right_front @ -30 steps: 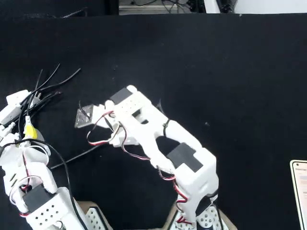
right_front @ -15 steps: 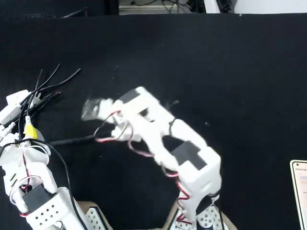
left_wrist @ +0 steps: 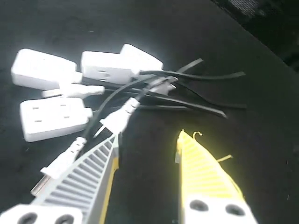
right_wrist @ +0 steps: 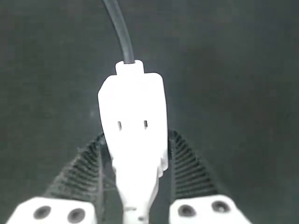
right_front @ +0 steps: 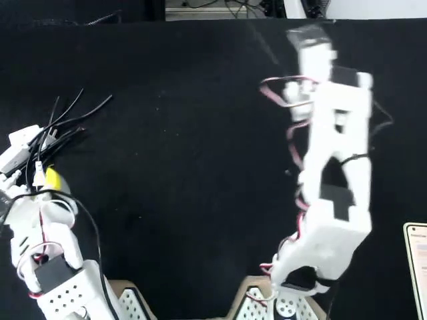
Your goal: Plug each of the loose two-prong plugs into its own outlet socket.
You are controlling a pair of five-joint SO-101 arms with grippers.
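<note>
My right gripper [right_wrist: 138,140] is shut on a white outlet socket [right_wrist: 132,112] with two slots facing the camera and a black cord [right_wrist: 119,32] leaving its far end. In the high view that gripper [right_front: 305,39] is held up over the table's far right. Several white outlet sockets [left_wrist: 44,70] and white two-prong plugs [left_wrist: 119,119] on black cords lie in a tangle at the table's left edge [right_front: 23,150]. My left gripper [left_wrist: 148,137] is open just short of that tangle, with nothing between its grey and yellow fingers.
Loose black cords [right_front: 73,117] fan out from the pile toward the table's middle. A phone lies at the right edge. The black table [right_front: 187,200] is bare between the two arms.
The right arm has swung from the left-middle of the table up to the far right, carrying the white socket. The left arm has shifted slightly.
</note>
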